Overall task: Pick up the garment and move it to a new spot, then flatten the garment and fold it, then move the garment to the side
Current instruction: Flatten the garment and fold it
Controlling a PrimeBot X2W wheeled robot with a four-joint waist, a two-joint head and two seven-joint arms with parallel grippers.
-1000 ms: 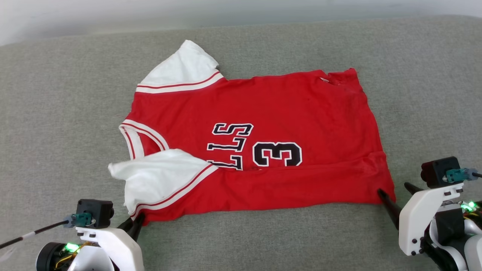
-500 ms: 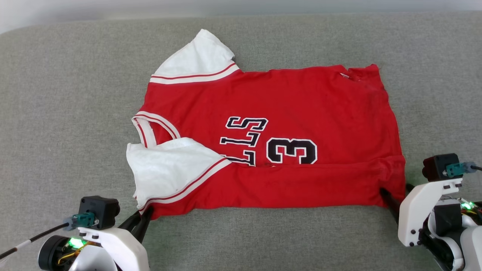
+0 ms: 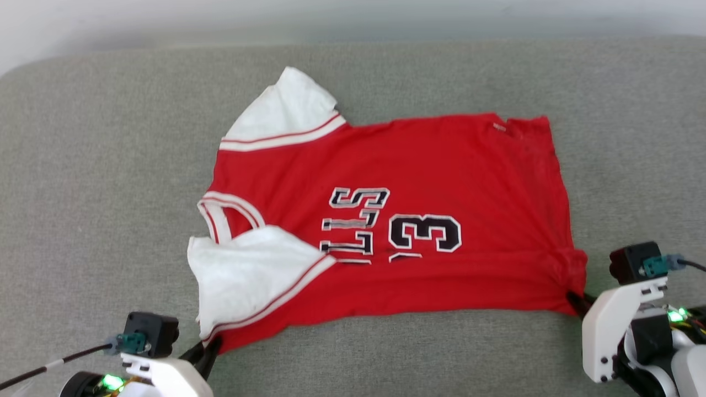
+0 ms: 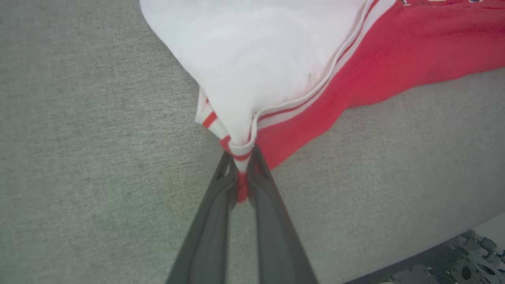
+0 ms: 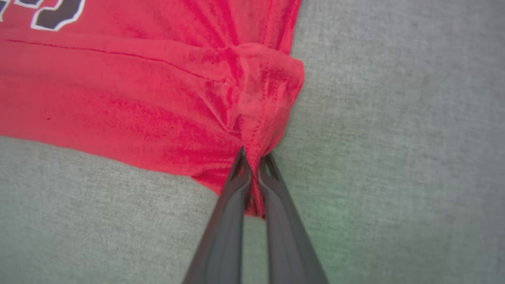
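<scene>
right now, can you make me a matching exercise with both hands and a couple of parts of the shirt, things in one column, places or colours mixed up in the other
Column one:
1. left hand
2. right hand
3. far sleeve
4. numeral 3

Column two:
a. black with a white outline
b. shut on a bunched red corner of the garment
c. white, lying flat on the grey cushion
d. shut on the striped end of the near white sleeve

Pairs: 1-d, 2-b, 3-c, 4-a
</scene>
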